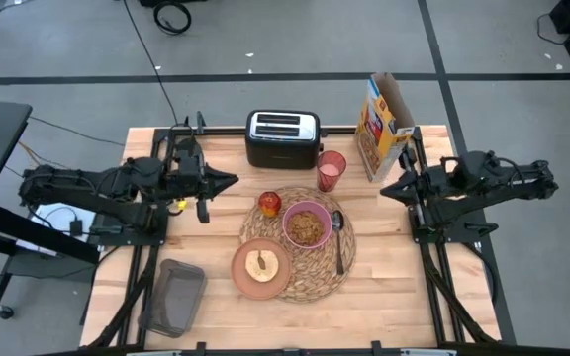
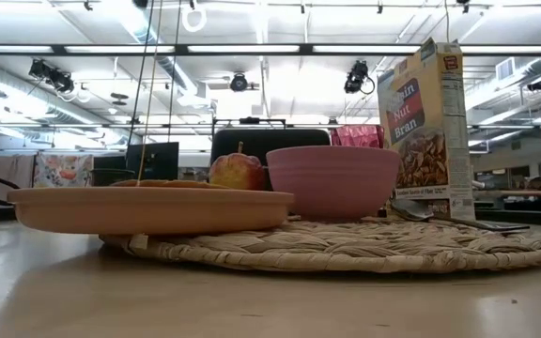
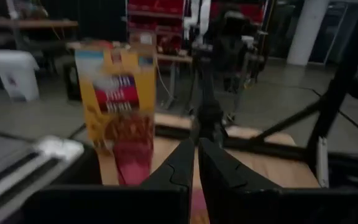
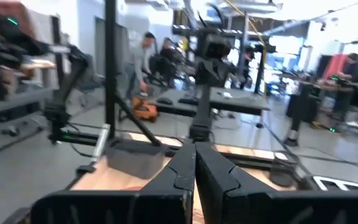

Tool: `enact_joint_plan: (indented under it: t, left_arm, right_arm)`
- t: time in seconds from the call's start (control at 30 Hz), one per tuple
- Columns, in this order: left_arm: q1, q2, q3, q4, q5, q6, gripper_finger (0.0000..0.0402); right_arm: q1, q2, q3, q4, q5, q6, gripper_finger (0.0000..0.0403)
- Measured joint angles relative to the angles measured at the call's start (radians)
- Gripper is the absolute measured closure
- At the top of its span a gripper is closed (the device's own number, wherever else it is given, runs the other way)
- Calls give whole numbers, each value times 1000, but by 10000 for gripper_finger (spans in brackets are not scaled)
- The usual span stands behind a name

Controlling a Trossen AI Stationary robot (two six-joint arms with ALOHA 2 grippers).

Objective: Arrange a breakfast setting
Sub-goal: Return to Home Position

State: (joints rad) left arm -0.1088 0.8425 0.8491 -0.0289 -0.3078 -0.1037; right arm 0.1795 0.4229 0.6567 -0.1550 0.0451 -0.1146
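You are holding the left gripper [image 1: 228, 181] centre-left and the right gripper [image 1: 385, 189] centre-right, both pinched closed on nothing, flanking the large round woven straw placemat [image 1: 317, 281].

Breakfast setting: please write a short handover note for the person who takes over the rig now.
Left tool shut, empty, left of the placemat; right tool shut, empty, right of it.
On the placemat: bowl in the middle, spoon to its right, apple at the far left rim, plate overlapping the near left rim. Tumbler at the far rim.
Done: setting looks arranged. To do: probably only parking.
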Motion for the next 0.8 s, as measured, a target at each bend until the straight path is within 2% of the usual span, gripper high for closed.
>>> enact_joint_plan:
  t: [0.1,0.23,0.37,0.53,0.7,0.8]
  left_arm:
    - [-3,-79,-104,-10,29,-16,372]
    - [-20,-207,-303,152,45,-3,372]
    - [-41,-311,-478,297,45,59,372]
    - [-49,-420,-629,393,44,126,372]
    - [-44,-531,-824,555,42,149,372]
    - [-39,-576,-840,426,47,113,372]
  right_arm:
    - [0,-80,-85,54,-20,29,385]
    - [0,-200,-235,151,-42,40,385]
    - [0,-316,-411,350,-46,79,385]
    - [0,-422,-641,578,-42,135,386]
    - [-3,-399,-650,515,-22,163,386]
    - [-5,-398,-650,508,-21,156,385]
